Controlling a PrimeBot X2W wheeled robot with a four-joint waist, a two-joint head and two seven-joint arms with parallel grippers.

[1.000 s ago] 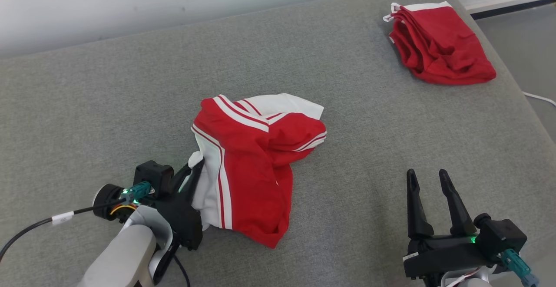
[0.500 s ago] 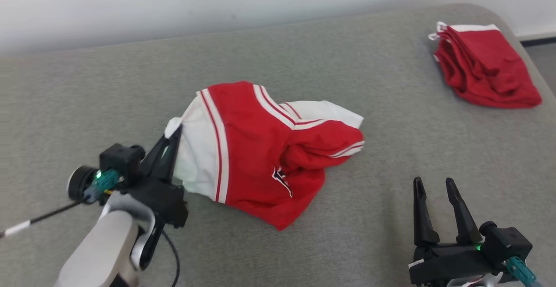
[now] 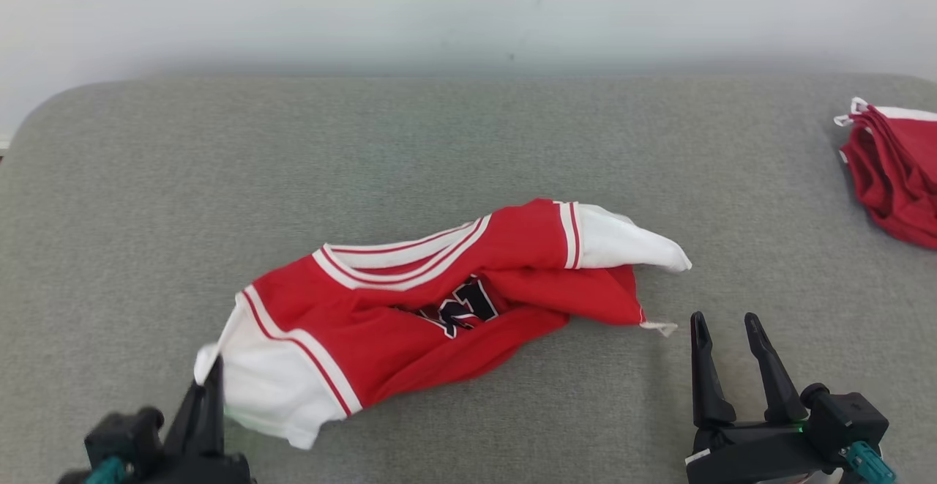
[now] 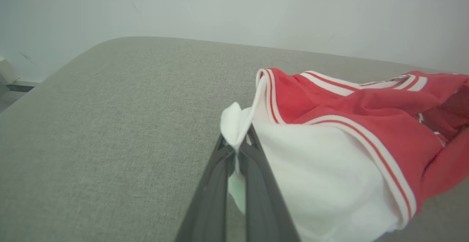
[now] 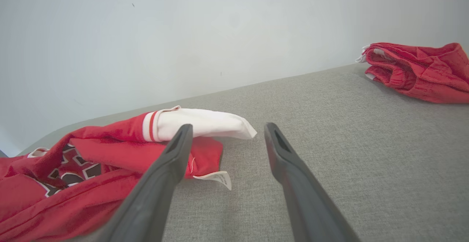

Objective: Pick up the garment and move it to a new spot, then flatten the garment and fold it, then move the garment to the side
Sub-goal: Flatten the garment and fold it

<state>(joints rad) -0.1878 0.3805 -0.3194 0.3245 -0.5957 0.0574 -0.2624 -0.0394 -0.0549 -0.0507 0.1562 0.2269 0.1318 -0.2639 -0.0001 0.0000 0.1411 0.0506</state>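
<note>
A red jersey (image 3: 439, 301) with white end panels, red-and-white striped trim and dark numerals on its chest lies crumpled in a long diagonal band across the middle of the grey fabric-covered tabletop (image 3: 468, 140). One white end points towards the far right. The other white end reaches the near left, where it meets the left hand (image 3: 214, 370).

In the left wrist view, the left hand (image 4: 236, 147) has its two dark fingers pressed together on a small peak of white cloth at the corner of the jersey (image 4: 366, 125). The fabric bunches just above the fingertips, and the white panel hangs to the right of them.

The right hand (image 3: 725, 321) sits at the near right with its fingers spread wide and nothing between them. It is just beside the jersey's right end and apart from it. In the right wrist view, the right hand (image 5: 227, 127) points past the white end of the jersey (image 5: 110, 150). A small white label (image 5: 216, 178) lies on the grey surface near its left finger, at the edge of the red cloth.

A second red garment (image 3: 897, 176), loosely folded with a white edge, lies at the far right of the tabletop, well apart from the jersey. A pale wall (image 3: 439, 8) rises behind the tabletop.
</note>
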